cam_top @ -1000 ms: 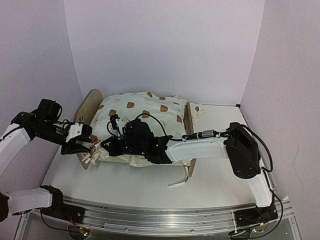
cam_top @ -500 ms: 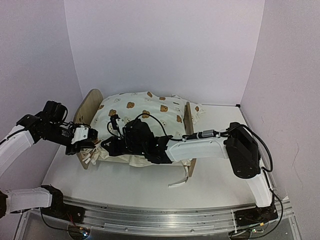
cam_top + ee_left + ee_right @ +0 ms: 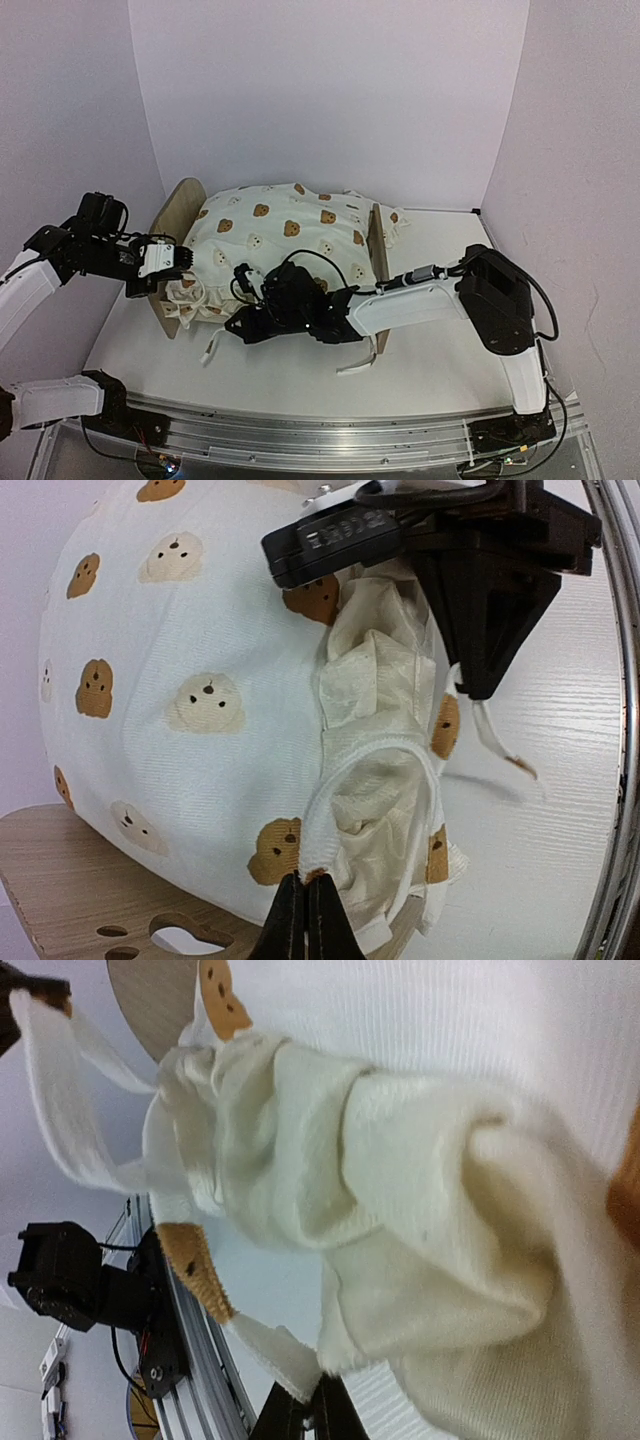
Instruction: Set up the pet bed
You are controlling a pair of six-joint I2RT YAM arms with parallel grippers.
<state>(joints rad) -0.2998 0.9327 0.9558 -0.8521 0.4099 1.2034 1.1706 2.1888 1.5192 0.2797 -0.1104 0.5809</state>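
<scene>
Pet bed (image 3: 177,207) is seen from the top external camera standing on the white table (image 3: 300,372), its light-wood frame almost wholly covered by cream bear-print bedding (image 3: 290,232) heaped over it. The left end effector (image 3: 184,269) is held at the headboard end of the pet bed, at the near corner, and is closed on a thin fabric tie of the bedding. The right end effector (image 3: 240,326) is set against the near long side of the pet bed, low by the table, where a bunched ruffle of bedding is gathered.

From the left wrist, the left end effector (image 3: 303,922) is shown shut tight on a white fabric tie of the bedding (image 3: 200,660), just above the wooden headboard (image 3: 90,892) with its cutouts. The black right end effector (image 3: 478,685) is seen across the ruffle, on the side facing the table (image 3: 565,780), its tip touching the fabric.

From the right wrist, the right end effector (image 3: 310,1416) is shown barely open, with a white fabric tie of the bedding (image 3: 400,1210) at its tips. A rounded piece of the pet bed's wood (image 3: 150,998) is visible beyond the cloth.
</scene>
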